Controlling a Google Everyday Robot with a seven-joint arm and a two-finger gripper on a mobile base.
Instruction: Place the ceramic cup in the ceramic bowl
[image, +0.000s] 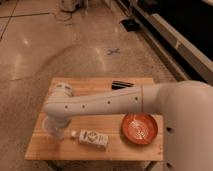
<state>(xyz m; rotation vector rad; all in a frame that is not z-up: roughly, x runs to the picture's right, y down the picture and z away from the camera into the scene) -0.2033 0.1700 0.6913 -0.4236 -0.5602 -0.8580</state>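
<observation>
The ceramic bowl (140, 128), orange-red and wide, sits on the wooden table (100, 150) at the front right. A pale round shape at the front left, partly under my wrist, looks like the ceramic cup (47, 123). My arm reaches across the table from the right. My gripper (56, 130) hangs down from the wrist right at the cup, well above the table. The wrist hides how the gripper and cup meet.
A white carton with a printed label (93, 138) lies on its side between the gripper and the bowl. A small black object (121, 85) lies at the table's far edge. Bare floor surrounds the table, with a dark wall along the right.
</observation>
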